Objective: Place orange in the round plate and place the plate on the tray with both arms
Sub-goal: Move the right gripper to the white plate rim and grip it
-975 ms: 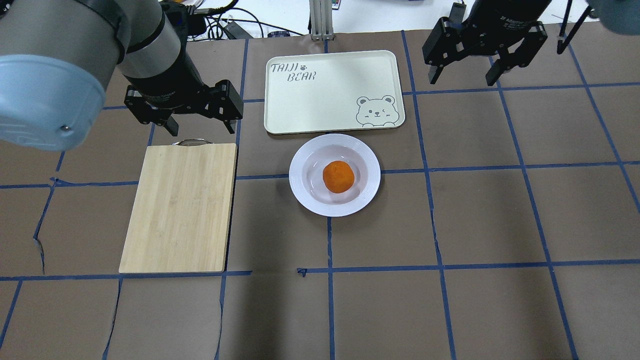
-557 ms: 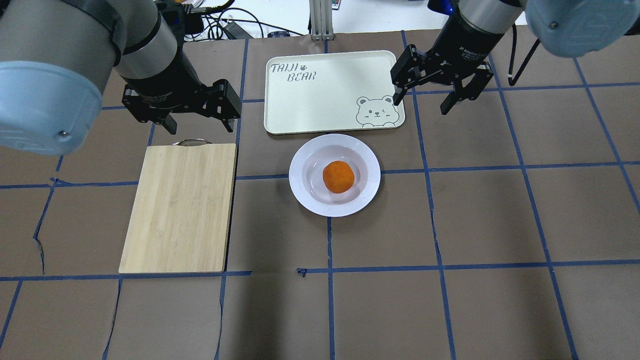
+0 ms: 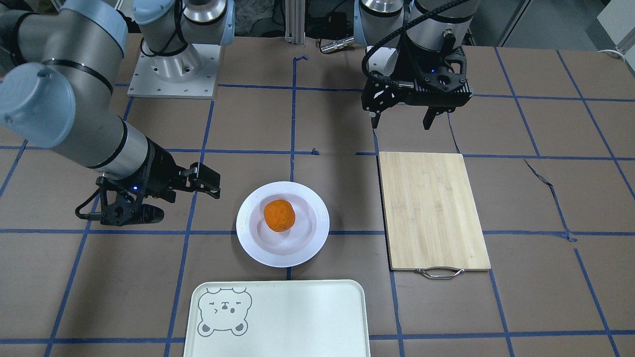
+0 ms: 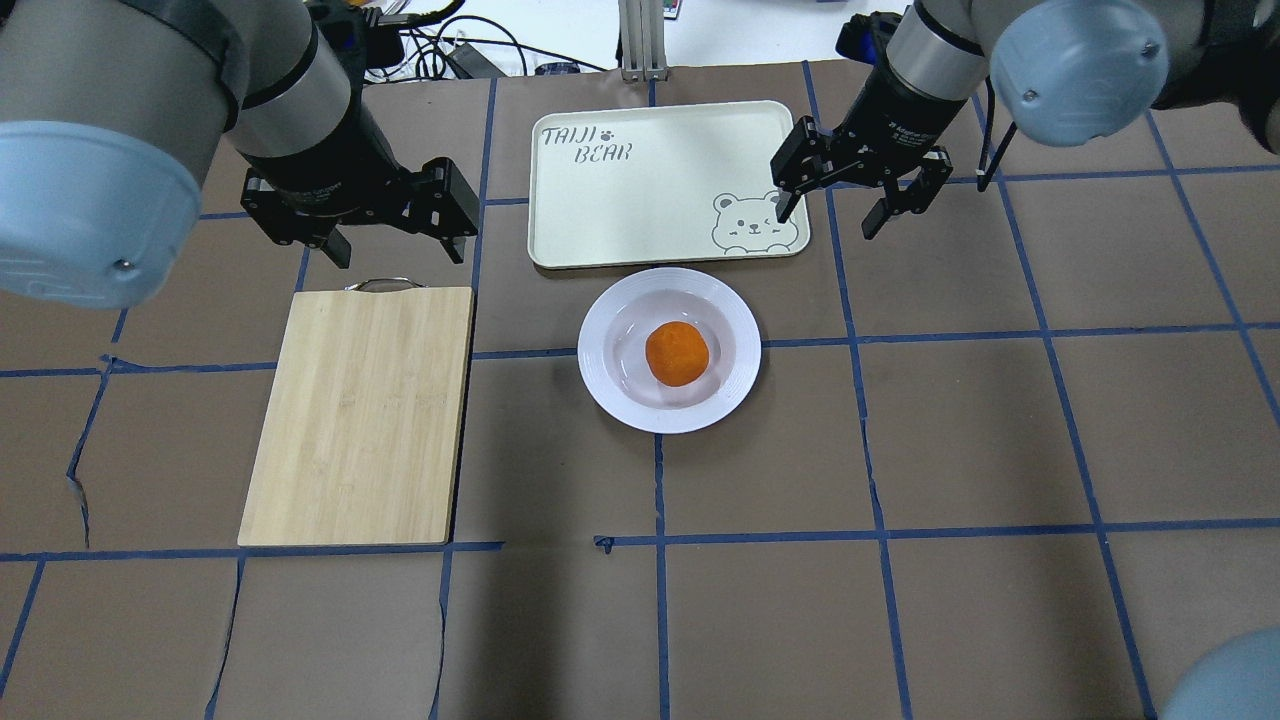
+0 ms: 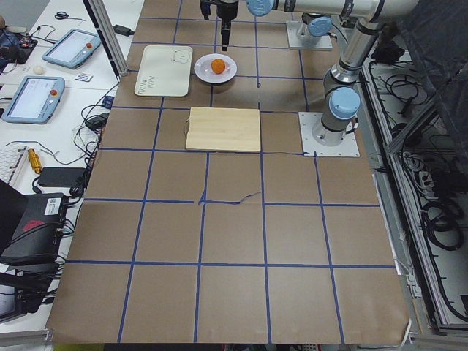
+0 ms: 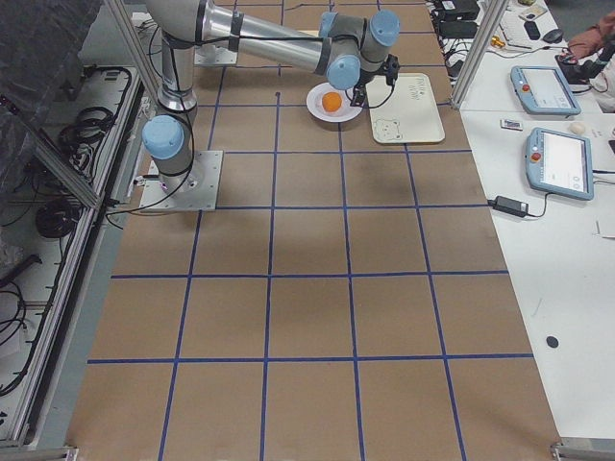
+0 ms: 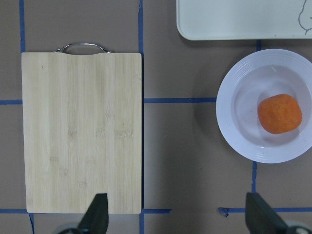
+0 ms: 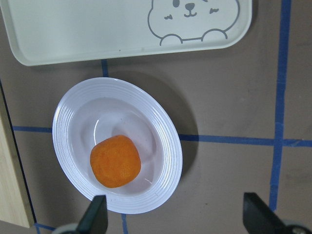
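Observation:
The orange (image 4: 677, 353) lies in the sunken centre of the white round plate (image 4: 596, 352), which rests on the table just in front of the cream tray (image 4: 650, 190). My right gripper (image 4: 828, 220) hangs open and empty beside the tray's bear corner, behind and to the right of the plate. My left gripper (image 4: 400, 252) hovers open and empty over the cutting board, well left of the plate. The right wrist view shows the orange (image 8: 115, 161), the plate (image 8: 168, 141) and the tray (image 8: 97, 29) below the open fingers.
A bamboo cutting board (image 4: 360, 415) with a metal handle lies left of the plate. Brown paper with blue tape lines covers the table (image 4: 900, 600). Cables and a metal post stand behind the tray. Tablets lie on a side bench.
My right gripper has come down and to the left, from the far right corner to beside the tray's bear corner. The left gripper, plate and orange have barely moved.

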Action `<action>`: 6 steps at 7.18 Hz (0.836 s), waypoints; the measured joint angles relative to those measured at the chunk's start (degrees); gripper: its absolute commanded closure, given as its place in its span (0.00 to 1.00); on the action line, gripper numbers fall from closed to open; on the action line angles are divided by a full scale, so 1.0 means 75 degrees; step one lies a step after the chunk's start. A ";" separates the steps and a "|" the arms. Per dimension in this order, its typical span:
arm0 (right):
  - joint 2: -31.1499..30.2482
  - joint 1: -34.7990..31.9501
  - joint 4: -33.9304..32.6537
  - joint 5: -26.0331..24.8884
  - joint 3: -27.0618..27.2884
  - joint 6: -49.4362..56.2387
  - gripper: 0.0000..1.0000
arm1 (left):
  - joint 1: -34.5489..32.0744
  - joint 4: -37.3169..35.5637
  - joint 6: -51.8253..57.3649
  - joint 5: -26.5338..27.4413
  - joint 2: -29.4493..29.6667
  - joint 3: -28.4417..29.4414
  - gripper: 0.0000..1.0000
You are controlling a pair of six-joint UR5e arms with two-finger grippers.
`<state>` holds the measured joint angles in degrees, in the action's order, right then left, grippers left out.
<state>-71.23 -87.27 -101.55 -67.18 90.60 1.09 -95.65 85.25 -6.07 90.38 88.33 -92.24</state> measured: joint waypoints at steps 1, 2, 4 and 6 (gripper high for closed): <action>0.0039 0.0312 -0.0710 0.0797 0.0713 0.0182 0.02 | 0.0009 0.0000 0.0000 -0.0004 0.0000 0.0008 0.00; 0.0042 0.0575 -0.1686 0.1668 0.1628 0.0471 0.02 | 0.0012 0.0001 0.0000 -0.0007 0.0000 0.0012 0.00; 0.0127 0.0739 -0.3414 0.2819 0.2992 0.0725 0.02 | 0.0015 0.0001 0.0000 0.0003 0.0000 0.0016 0.00; 0.0466 0.0755 -0.4098 0.3370 0.3387 0.1069 0.02 | 0.0016 0.0001 0.0000 0.0008 0.0000 0.0017 0.00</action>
<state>-67.73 -81.60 -132.29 -41.90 116.00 9.11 -95.54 85.25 -6.06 90.44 88.33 -92.11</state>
